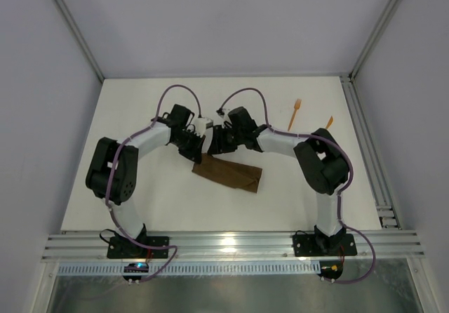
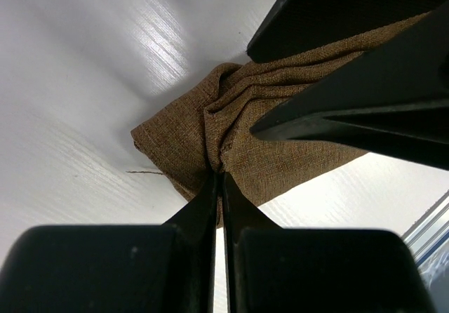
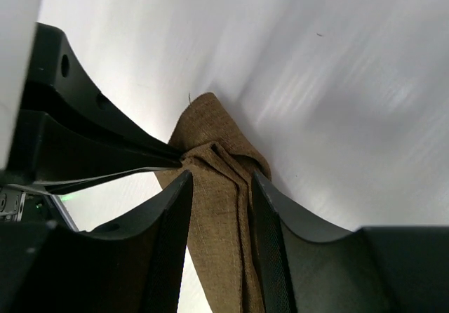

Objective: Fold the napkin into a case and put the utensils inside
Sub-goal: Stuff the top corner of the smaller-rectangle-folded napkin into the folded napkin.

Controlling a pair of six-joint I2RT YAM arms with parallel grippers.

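The left gripper (image 2: pixel 219 175) is closed tight on a bunched end of the napkin (image 1: pixel 231 174), with the brown cloth pinched between its fingertips. The right gripper (image 3: pixel 219 180) is set partly open just beside it, its jaws apart on either side of the same folded end; whether the cloth is touched by them cannot be told. The napkin is laid as a folded strip on the middle of the desk (image 1: pixel 140 116). Two orange utensils, a fork (image 1: pixel 295 114) and a pointed piece (image 1: pixel 329 123), are seen well apart from it, towards the far right.
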